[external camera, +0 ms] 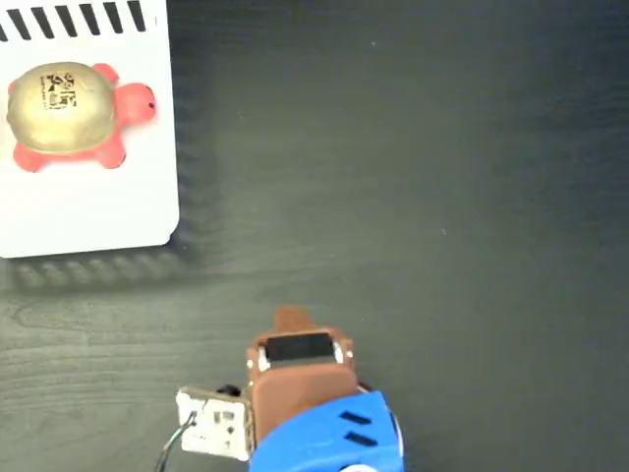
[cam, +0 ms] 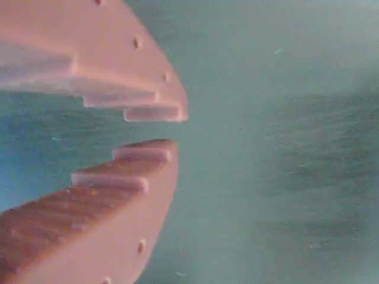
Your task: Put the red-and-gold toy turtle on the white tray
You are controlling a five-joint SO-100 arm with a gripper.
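The red-and-gold toy turtle [external camera: 69, 110] lies on the white tray [external camera: 93, 206] at the upper left of the fixed view, gold shell up and red head pointing right. The tray's slanted black slots run along its top edge. My gripper [external camera: 288, 317] is folded back near the bottom centre, far from the tray and the turtle. In the wrist view the gripper [cam: 177, 130] has its stepped jaws nearly together, with only a thin gap and nothing between them. Only the dark table shows behind the jaws.
The brown and blue arm body [external camera: 314, 413] and a small white board with wires [external camera: 211, 425] occupy the bottom centre of the fixed view. Dark wood-grain table [external camera: 442, 197] fills the remaining picture.
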